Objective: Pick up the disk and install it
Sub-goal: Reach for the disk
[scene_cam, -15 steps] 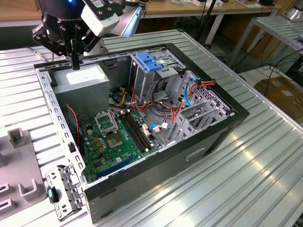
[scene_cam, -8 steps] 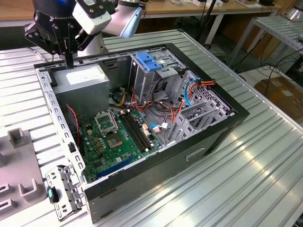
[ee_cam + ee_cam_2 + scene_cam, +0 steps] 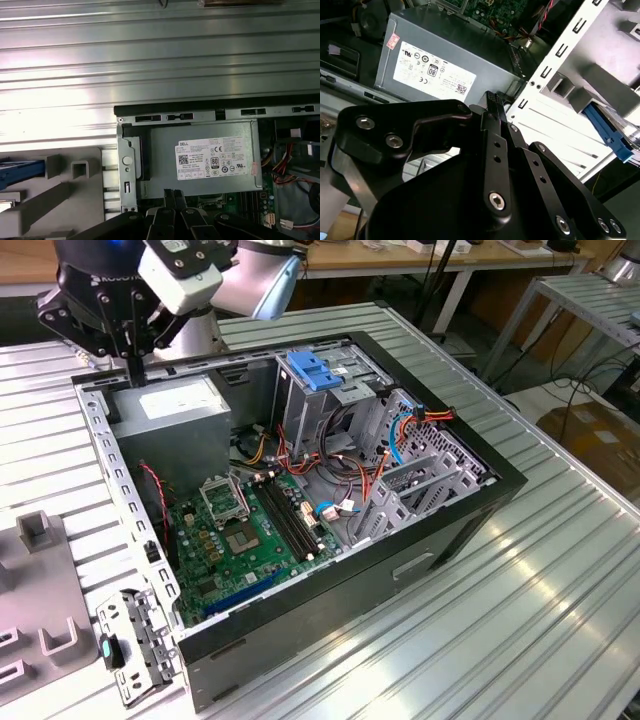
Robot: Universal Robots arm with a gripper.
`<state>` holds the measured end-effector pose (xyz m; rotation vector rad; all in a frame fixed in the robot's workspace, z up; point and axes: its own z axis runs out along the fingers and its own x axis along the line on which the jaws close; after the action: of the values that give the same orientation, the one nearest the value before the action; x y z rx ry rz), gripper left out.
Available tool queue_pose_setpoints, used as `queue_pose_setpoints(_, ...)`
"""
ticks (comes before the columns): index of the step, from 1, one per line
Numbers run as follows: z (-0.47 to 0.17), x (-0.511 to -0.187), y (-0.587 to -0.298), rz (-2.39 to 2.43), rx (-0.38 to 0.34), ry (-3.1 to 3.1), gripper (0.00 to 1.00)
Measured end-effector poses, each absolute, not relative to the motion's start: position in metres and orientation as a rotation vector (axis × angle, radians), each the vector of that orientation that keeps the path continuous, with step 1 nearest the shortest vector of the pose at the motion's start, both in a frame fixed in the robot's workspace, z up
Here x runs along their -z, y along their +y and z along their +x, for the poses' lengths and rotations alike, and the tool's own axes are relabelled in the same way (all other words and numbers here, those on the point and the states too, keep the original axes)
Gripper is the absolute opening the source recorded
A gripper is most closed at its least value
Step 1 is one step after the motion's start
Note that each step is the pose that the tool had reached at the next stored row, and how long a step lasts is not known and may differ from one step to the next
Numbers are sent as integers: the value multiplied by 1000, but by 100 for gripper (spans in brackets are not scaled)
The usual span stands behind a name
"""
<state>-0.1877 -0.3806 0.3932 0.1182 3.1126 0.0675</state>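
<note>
Exterior view gives me height: my gripper hangs above the power supply at the computer case's corner, fingers pressed together, holding nothing. The first wrist view gives me the target: the disk, its blue rail showing, lies in the grey fixture just outside the case's side wall. I judge a clean approach means clearing that wall and parting the fingers before descending.

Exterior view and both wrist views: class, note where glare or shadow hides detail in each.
Exterior view: light glares off the ribbed table, while the computer case interior lies shaded. First wrist view: a washed-out glare patch on the table beside the case. Second wrist view: the black gripper forms a dark foreground; the power supply is evenly lit.
</note>
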Motion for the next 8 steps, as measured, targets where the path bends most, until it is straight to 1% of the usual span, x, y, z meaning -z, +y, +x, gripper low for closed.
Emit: queue_pose_setpoints(8, -211, -393, -380, 118, -68, 3113, 11)
